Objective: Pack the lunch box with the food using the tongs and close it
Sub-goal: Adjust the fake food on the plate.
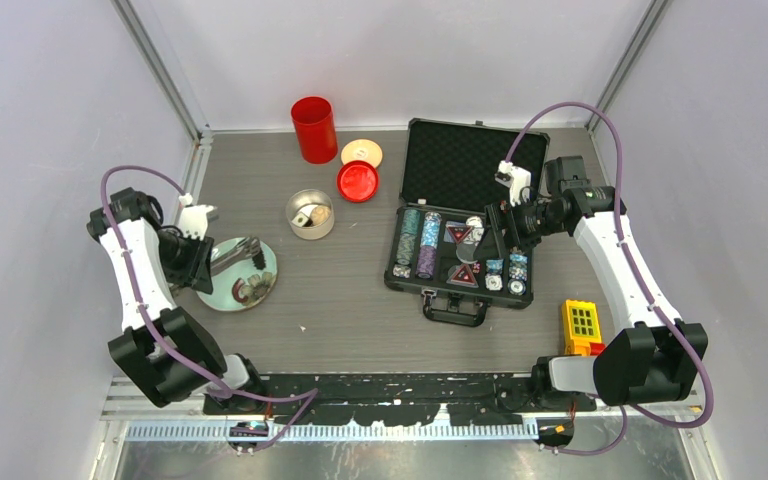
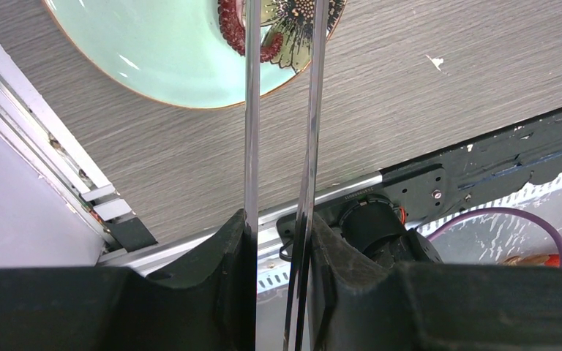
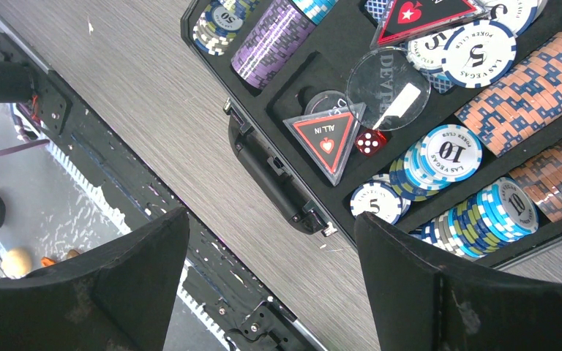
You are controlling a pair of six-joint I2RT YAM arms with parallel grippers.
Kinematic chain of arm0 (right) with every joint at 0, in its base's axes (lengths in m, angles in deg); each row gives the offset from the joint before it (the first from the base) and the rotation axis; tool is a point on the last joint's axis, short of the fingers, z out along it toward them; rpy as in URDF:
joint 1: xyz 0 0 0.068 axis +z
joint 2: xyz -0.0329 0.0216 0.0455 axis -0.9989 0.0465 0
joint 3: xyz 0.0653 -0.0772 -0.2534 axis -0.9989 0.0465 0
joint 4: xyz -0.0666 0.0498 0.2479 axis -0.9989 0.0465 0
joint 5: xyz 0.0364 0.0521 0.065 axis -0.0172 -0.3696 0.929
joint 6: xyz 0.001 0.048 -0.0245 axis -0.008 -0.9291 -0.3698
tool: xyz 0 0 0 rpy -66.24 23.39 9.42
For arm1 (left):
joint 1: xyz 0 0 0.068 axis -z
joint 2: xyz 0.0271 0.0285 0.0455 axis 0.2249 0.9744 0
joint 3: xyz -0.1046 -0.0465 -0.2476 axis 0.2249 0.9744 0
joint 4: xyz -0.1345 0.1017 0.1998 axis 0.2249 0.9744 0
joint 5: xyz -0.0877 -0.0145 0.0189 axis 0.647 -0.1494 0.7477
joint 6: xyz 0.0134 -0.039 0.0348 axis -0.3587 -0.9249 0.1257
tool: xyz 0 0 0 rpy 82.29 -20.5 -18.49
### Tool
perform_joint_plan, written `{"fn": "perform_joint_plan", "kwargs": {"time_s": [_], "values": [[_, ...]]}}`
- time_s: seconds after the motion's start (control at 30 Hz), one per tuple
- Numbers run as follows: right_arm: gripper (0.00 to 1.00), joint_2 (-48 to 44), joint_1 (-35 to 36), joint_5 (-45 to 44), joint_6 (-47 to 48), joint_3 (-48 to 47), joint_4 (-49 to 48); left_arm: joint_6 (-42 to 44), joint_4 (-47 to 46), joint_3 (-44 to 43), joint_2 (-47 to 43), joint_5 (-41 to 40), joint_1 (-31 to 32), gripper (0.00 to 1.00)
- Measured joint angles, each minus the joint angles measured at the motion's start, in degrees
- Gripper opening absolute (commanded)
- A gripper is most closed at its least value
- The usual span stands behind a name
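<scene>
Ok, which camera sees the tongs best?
The left wrist view: the tongs run close-up, both silver arms clamped in the left gripper. The top view shows them tiny over the plate; the right wrist view, nothing.

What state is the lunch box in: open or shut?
Open. The lunch box is uncovered, food shows inside it, and its cream lid lies apart, beside the red cup.

Bright, even light falls from above and shadows are soft. The tongs (image 2: 251,110) glint, the plate (image 2: 154,51) carries small white highlights, and the wrist views' near foreground blurs.
</scene>
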Motion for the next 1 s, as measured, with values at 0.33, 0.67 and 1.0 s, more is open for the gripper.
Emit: {"fn": "perform_joint_plan", "kwargs": {"time_s": [0.33, 0.67, 1.0], "values": [[0.88, -0.1, 0.0, -0.3, 0.0, 0.2, 0.0, -0.2, -0.1, 0.3, 0.0, -0.5, 0.0, 0.00], [0.88, -0.2, 0.0, -0.4, 0.0, 0.3, 0.0, -1.7, -3.0, 0.9, 4.0, -1.1, 0.0, 0.26], [0.88, -0.2, 0.0, -1.1, 0.0, 0.3, 0.0, -1.9, -5.8, 3.8, 6.5, -2.0, 0.0, 0.42]]}}
